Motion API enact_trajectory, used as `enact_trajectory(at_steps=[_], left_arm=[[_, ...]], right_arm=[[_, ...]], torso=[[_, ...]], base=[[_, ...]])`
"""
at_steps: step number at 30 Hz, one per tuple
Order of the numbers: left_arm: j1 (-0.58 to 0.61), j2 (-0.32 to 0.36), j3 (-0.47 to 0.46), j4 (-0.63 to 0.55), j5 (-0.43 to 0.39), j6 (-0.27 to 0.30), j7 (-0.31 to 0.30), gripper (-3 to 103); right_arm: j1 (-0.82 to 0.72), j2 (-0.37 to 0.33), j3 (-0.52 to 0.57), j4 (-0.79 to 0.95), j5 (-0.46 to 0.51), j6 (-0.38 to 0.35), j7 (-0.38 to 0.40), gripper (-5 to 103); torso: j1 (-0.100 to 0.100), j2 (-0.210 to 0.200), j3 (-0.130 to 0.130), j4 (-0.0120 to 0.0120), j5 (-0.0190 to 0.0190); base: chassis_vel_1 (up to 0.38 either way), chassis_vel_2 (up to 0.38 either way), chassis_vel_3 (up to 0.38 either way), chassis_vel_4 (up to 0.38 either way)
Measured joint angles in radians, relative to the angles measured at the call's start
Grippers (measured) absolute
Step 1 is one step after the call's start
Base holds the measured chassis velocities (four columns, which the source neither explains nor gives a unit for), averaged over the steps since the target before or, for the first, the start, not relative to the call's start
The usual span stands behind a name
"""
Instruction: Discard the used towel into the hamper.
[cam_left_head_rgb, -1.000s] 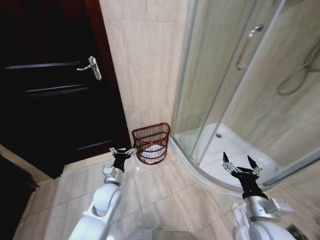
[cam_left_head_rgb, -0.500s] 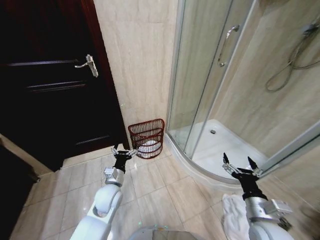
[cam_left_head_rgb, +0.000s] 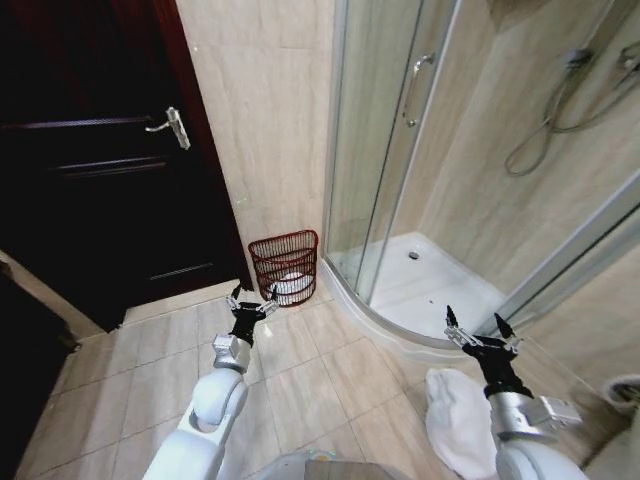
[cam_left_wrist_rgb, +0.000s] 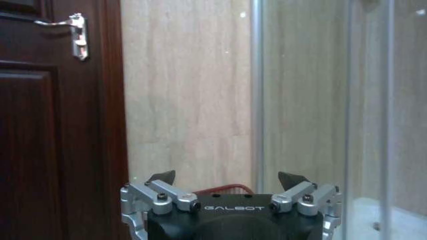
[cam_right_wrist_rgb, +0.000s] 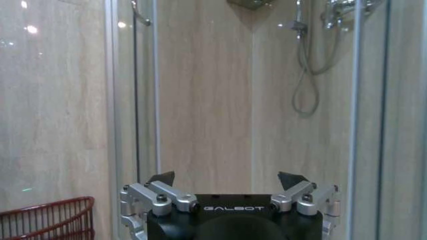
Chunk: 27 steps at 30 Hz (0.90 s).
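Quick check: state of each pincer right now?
Left pincer: open, holding nothing, raised before the hamper.
Right pincer: open, holding nothing, raised above the white towel on the floor.

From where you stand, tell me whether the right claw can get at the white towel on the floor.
Probably yes. The towel lies on bare tile just below the open right claw, with nothing lying between them, though the arm would have to reach down.
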Motion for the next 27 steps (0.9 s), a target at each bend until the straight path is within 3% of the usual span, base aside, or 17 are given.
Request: enact_trajectory(at_steps=[15,19,27], left_arm=[[0.001,-0.007,0.007,0.011,0.004,-0.031,0.009,100],[0.004,-0.006,0.007,0.01,0.002,-0.032,0.009,100],[0.005,-0.002,0.007,0.008,0.001,-0.033,0.013,100]], right_arm=[[-0.005,-0.002,0.003,-0.008,0.002,0.008,-0.004,100],[-0.003,0.003,-0.001,-0.021,0.005,0.041,-0.003,100],[-0.013,0.01,0.005,-0.023,0.005,0.047,0.002,100]], torso=[[0.0,0.0,0.0,-0.0004,0.0002],[0.0,0.001,0.0,0.0005,0.0],[0.0,0.0,0.0,0.0,-0.0001]], base=[[-0.027,-0.154,-0.095,0.033],[0.011,-0.064,-0.005,0.033],[0.0,0.0,0.0,0.0]])
